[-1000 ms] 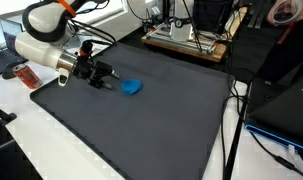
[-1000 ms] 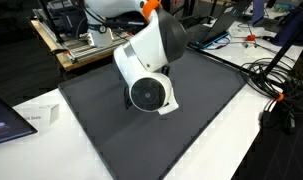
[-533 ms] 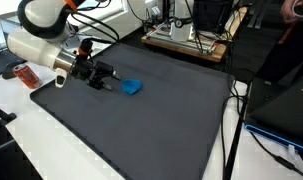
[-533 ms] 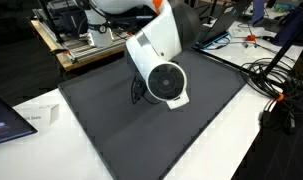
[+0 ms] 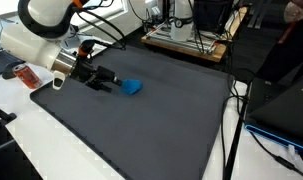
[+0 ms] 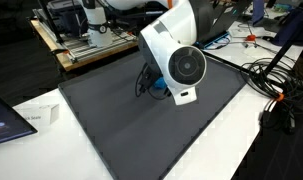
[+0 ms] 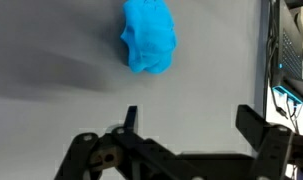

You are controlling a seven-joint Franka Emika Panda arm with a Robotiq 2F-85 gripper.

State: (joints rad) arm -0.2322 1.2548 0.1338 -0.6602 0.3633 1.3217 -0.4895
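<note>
Hand (image 7: 189, 117) open, near crumpled blue cloth (image 7: 150, 36) on dark mat (image 7: 51, 50).

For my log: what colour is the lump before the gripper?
The lump is bright blue; wrist view shows it best.

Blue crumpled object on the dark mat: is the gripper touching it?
Apart. The wrist view shows it: the open gripper sits short of the blue crumpled object, with bare dark mat between them.
</note>
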